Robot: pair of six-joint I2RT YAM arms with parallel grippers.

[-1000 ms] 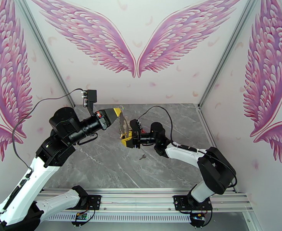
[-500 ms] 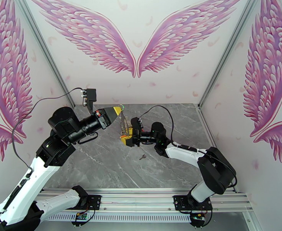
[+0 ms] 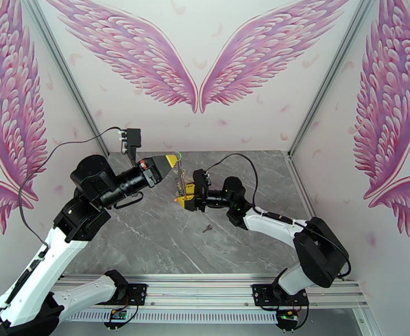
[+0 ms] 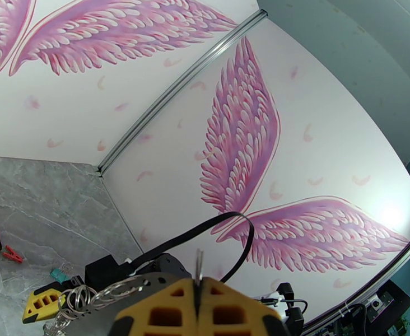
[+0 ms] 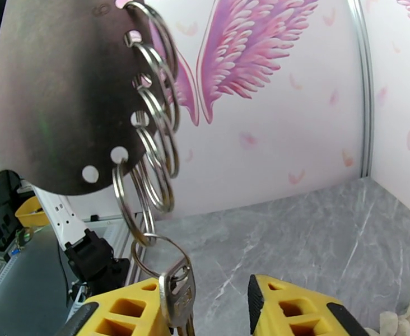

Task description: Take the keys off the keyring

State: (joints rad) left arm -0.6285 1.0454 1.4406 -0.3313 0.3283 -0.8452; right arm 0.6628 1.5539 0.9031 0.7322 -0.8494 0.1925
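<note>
The key (image 5: 177, 301) hangs lengthwise straight down from the keyring (image 5: 59, 91).

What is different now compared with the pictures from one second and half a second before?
The right gripper moved slightly to the right, and its elbow shifted to the right. Its fingers stand open around the lowest key hanging from the keyring; no grasp or release is visible. Unchanged: the left gripper shut on the keyring's top, and the loose key on the table.
</note>
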